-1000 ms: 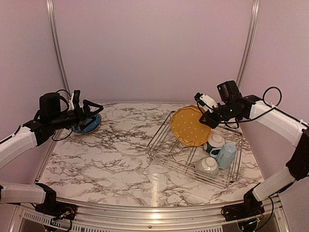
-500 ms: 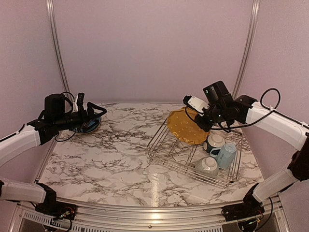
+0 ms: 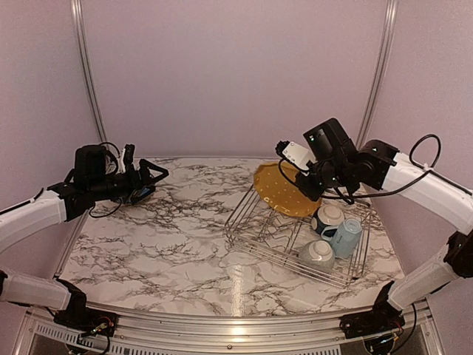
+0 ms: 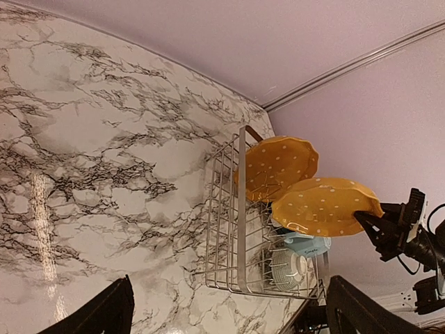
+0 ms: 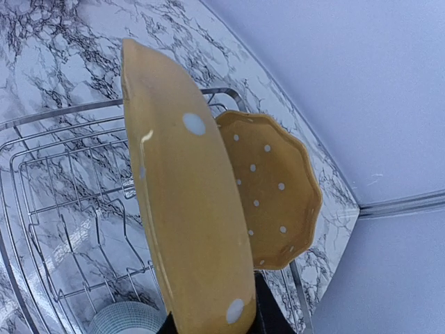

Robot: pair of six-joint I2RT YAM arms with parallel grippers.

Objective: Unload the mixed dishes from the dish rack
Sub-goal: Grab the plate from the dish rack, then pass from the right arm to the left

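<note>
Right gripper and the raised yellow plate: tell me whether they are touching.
Touching. The right wrist view shows the rim of the raised yellow plate pinched between the dark jaws of the right gripper at the bottom of the frame.

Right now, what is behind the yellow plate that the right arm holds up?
A second yellow dotted plate stands in the dish rack behind the held plate, which hides part of it; its slot cannot be seen.

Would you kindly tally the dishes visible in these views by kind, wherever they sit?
Plates: 3 (raised yellow plate, racked yellow plate, blue plate)
Bowls: 2 (far bowl, near bowl)
Mugs: 1 (light blue mug)
Total: 6
</note>
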